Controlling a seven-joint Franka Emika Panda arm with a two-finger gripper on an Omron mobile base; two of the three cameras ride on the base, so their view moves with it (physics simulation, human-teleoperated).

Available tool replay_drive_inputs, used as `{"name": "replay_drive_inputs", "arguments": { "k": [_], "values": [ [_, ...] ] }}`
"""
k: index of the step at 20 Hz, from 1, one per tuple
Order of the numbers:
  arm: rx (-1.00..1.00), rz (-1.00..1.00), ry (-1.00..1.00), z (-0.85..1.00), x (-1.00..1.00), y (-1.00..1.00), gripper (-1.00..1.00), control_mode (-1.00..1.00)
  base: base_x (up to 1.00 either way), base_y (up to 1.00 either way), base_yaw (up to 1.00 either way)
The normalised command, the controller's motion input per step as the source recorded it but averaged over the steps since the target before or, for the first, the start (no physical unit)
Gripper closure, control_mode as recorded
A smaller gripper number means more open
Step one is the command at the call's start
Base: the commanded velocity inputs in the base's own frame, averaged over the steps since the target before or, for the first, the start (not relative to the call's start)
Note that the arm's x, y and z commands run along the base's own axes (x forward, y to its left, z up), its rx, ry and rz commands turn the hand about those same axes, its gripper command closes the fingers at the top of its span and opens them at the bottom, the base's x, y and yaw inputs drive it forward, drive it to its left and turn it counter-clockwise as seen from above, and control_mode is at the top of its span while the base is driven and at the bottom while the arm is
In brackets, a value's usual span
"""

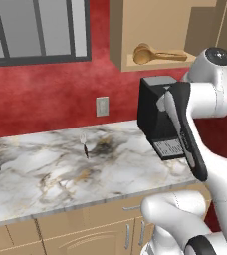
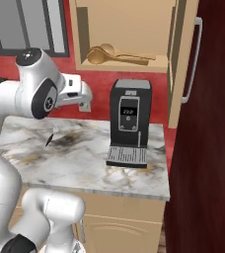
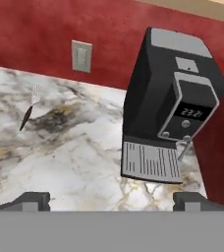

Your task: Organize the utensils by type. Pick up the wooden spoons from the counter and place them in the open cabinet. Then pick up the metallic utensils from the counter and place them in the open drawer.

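**Red-walled kitchen corner with a dark window**

A deep red mottled wall (image 1: 46, 94) runs behind the worktop, carrying a pale grey wall socket (image 1: 102, 106). High up, a window (image 1: 36, 30) with dark frame bars shows flat grey panes. A black coffee machine (image 2: 129, 121) with a small lit display and ribbed grey drip tray stands against the wall. Light wood base cabinets (image 1: 85, 234) with silver bar handles sit below. A tall dark red panel (image 2: 208, 163) closes the scene on one side. Lighting is even and soft.

There's a black coffee machine (image 3: 168, 108) with a grey drip tray up against the red wall (image 1: 46, 94), plus a wall outlet (image 3: 81, 56) and a dark-framed window (image 1: 36, 30).
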Motion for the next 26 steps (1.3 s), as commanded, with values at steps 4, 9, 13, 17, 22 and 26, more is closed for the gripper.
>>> {"name": "replay_drive_inputs", "arguments": {
  "k": [4,9,13,17,22,26],
  "values": [
    [0.31,-0.08,0.0,-0.37,-0.33,0.53,-1.0,-1.0,0.0,0.0,0.0],
    [0.23,0.0,0.05,-0.36,-0.24,0.47,-1.0,-1.0,0.0,0.0,0.0],
    [0.14,0.0,0.09,-0.24,-0.24,0.45,-1.0,-1.0,0.0,0.0,0.0],
    [0.04,0.0,0.11,-0.16,-0.31,0.43,-1.0,-1.0,0.0,0.0,0.0],
    [0.0,0.0,0.12,-0.16,-0.16,0.4,-1.0,-1.0,0.0,0.0,0.0],
    [0.0,0.0,0.13,-0.16,-0.03,0.45,-1.0,-1.0,0.0,0.0,0.0]
  ]
}}
